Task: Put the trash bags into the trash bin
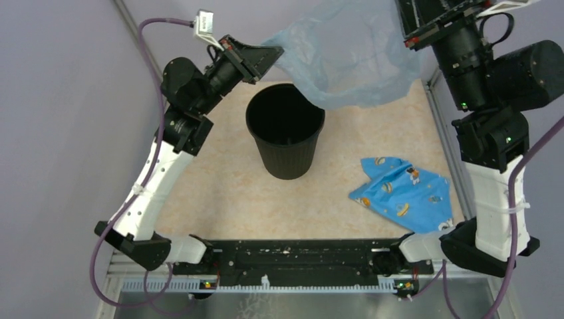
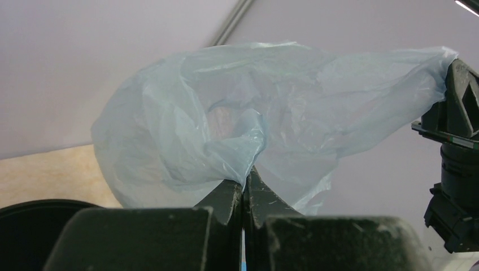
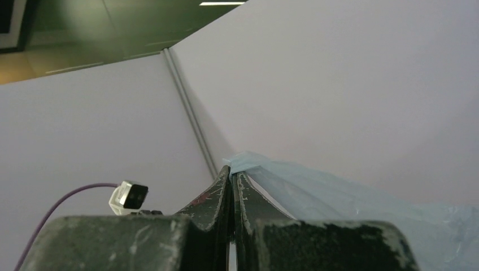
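trash bag (image 1: 346,60) held aloft over the far table.
left gripper (image 2: 244,182) and right gripper (image 3: 231,172) each clamped tight on a bag edge; film hangs just beyond the upright trash bin (image 1: 287,159).

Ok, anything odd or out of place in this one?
Only a crumpled blue printed cloth lying right of the bin, seemingly unrelated. The bag hangs between the left end effector and right end effector, beyond the upright bin. No spill or damage shows.
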